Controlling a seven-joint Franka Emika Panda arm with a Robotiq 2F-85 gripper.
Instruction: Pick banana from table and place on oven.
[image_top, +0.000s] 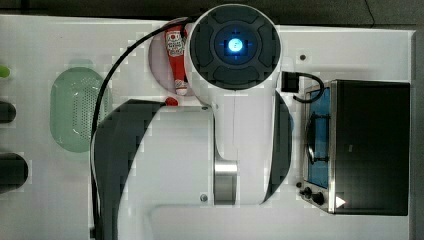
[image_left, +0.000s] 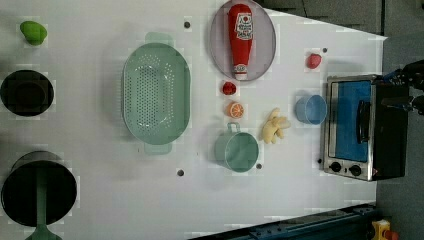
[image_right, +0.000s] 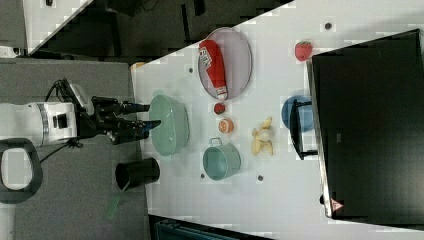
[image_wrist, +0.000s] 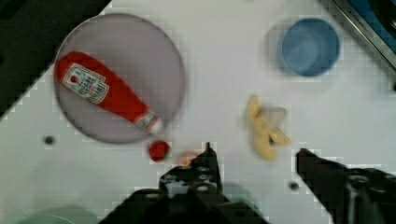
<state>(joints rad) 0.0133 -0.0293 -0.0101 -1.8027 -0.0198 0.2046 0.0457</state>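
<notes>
The gripper (image_wrist: 254, 156) hangs above the table (image_left: 300, 200) with its two dark fingers (image_wrist: 205, 163) spread wide apart, nothing between them, touching nothing. In the right view the gripper (image_right: 147, 115) shows at the end of the white arm (image_right: 50, 122), its fingertips pointing toward the green colander (image_right: 170, 125).

And there's the banana (image_left: 274, 126), pale yellow and partly peeled, lying flat on the table, not picked up. In the left view it sits between the green cup (image_left: 237, 150) and the blue bowl (image_left: 310, 109), close to both, touching neither. The orange slice (image_left: 235, 109) lies near it on the left view's left, with a small red fruit (image_left: 229, 88) just above that.

The oven (image_left: 365, 125) stands at the table's edge on the left view's right, glass door facing the banana, the blue bowl just beside its front. Its black top (image_right: 370, 125) is bare in the right view.

Room to move: open white table lies below the banana and cup in the left view, down to the lower edge. The colander takes the middle, and black pots (image_left: 27, 92) sit along the left view's left edge.

Writing: the ketchup bottle (image_left: 240, 40) on the grey plate (image_left: 265, 45) has a white label, its words too small to read. A warning triangle (image_right: 336, 205) marks the oven's corner.
</notes>
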